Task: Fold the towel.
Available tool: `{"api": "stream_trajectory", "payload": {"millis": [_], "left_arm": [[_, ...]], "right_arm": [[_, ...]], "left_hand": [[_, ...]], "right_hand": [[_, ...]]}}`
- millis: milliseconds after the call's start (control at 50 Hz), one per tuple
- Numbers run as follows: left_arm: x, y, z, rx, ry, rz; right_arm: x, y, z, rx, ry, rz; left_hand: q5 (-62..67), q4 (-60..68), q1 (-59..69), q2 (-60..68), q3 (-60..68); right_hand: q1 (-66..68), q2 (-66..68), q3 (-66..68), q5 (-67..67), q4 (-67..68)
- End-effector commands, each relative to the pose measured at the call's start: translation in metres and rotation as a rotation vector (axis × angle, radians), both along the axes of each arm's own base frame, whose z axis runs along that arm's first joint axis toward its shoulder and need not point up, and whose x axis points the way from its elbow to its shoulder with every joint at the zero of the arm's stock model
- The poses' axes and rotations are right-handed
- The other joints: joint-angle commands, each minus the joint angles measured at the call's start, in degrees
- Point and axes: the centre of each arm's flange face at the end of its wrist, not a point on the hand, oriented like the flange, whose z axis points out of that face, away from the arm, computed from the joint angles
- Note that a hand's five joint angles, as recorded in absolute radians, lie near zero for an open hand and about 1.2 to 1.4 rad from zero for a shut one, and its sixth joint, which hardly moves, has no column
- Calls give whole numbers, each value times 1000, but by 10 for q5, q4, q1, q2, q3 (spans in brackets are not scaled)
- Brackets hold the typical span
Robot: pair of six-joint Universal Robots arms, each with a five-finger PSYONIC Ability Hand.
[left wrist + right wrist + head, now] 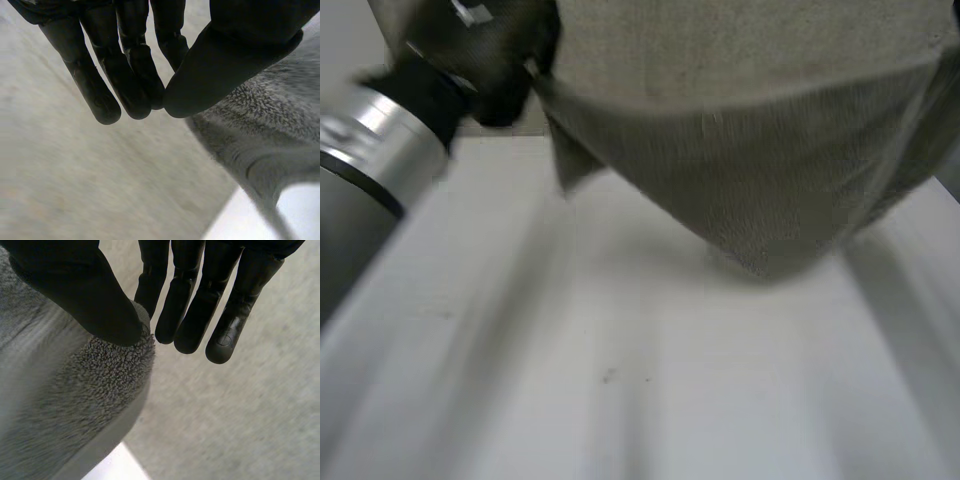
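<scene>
Grey terry towel hangs lifted, sagging low over the white table. Left hand and right hand each pinch its upper edge, thumb against fingers.

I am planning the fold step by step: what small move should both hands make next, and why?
Probably lower both together until the sagging bottom of the towel meets the table. The left hand and right hand each pinch it between thumb and fingers, and it seems to hang above the table.
</scene>
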Motion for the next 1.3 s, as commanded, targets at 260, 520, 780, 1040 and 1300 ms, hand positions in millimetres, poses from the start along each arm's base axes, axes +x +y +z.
{"api": "stream_trajectory", "payload": {"millis": [260,520,780,1040,1300], "left_arm": [[6,-25,-53,254,-131,46],[-28,-111,-117,283,-251,84],[4,-132,83,-469,151,337],[19,-117,-39,-153,-84,243],[37,-57,-221,398,-342,158]], "right_arm": [[56,-1,-70,258,152,130],[106,-54,-124,117,316,62],[107,-48,40,-686,-10,-99],[106,-29,-82,-234,76,55],[96,26,-226,332,228,175]], "left_hand": [[105,103,115,102,103],[105,103,115,102,103],[105,103,115,102,103],[105,103,115,102,103],[105,103,115,102,103]], "right_hand": [[245,122,118,134,116],[245,122,118,134,116],[245,122,118,134,116],[245,122,118,134,116],[245,122,118,134,116]]}}
